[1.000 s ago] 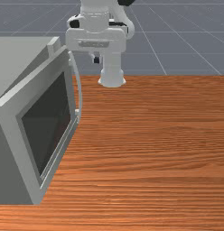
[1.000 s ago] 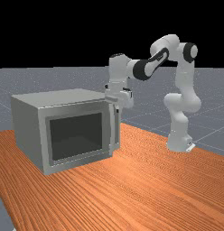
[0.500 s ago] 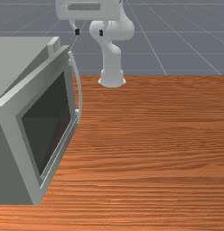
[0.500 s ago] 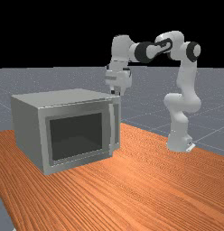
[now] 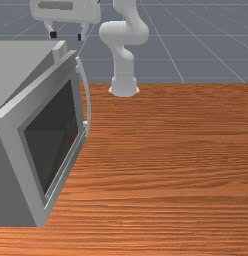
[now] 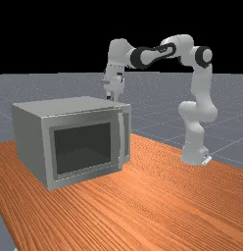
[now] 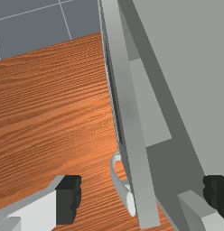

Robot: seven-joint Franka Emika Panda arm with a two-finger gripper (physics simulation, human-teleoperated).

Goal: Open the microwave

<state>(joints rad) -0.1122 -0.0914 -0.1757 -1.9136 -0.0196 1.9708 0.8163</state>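
The microwave is on the counter, at the front view's left, door ajar. With the fingers apart above its free edge, descend straight, one outside the handle, one inside the gap, then swing outward; the grey block could snag the inner one.

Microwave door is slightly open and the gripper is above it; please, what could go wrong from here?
The open gripper hangs above the door, its fingers toward opposite sides, so a badly aligned descent might land a finger on the door's top edge. One finger appears close to the microwave body and could bump it going down. The handle is slim and curved, so a grip there may slip.
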